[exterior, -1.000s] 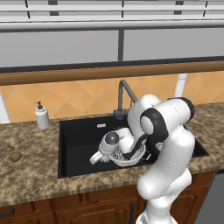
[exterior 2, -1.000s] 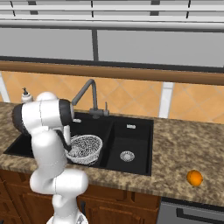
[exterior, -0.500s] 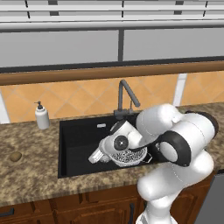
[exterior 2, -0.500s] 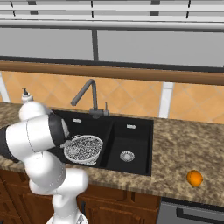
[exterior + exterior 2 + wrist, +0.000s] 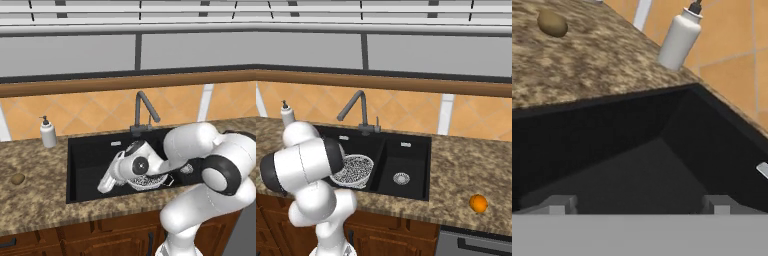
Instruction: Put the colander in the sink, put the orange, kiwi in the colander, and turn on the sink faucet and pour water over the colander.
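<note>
The white arm folds forward and low — elbow bulging to the right, forearm reaching left. The hand [image 5: 106, 184] points down and leftward, its two fingers spread wide — nothing between them, tips [image 5: 561, 204] well apart.

Speckled granite counter [image 5: 466, 165]; orange tile backsplash [image 5: 406, 112]; wood cabinets [image 5: 100, 235] below; grey panels [image 5: 70, 52] above, prob. window.

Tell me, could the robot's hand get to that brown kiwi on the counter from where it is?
Probably yes: the open hand is empty, above the sink, and the kiwi lies alone on bare counter beyond the rim.
</note>
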Motion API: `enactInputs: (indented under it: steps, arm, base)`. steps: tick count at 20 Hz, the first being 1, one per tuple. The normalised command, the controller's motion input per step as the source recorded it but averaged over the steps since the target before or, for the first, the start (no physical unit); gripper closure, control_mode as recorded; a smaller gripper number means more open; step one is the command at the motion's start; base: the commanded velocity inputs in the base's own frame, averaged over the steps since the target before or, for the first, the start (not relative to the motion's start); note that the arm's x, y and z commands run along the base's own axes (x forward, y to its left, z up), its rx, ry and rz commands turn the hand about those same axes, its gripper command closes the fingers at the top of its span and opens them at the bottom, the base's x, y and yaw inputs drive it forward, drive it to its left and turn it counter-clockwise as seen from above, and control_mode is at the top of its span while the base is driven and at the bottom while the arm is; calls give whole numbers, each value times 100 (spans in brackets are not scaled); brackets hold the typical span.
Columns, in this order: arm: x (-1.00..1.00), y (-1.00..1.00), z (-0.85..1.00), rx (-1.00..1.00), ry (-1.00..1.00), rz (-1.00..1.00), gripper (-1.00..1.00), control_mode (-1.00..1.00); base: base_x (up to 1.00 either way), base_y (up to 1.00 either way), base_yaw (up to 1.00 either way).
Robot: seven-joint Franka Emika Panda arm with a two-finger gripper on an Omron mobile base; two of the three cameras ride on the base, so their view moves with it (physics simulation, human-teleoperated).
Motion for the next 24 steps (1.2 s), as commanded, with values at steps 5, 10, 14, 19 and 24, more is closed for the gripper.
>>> enactInputs:
  steps: [5, 10, 14, 19, 24]
  arm:
    - [-18, 76, 100, -28, 24, 14, -100, -100]
    - [-24, 68, 100, -13, 2, 6, -100, -100]
    - [-19, 71, 100, 0, -9, 0, -100, -100]
    - [-33, 39, 100, -1, -5, -8, -100, -100]
    - [-32, 29, 100, 0, 4, -5, -100, -100]
  base:
    - [0, 0, 0]
    - [0, 0, 0]
    - [0, 0, 0]
    - [0, 0, 0]
    - [0, 0, 0]
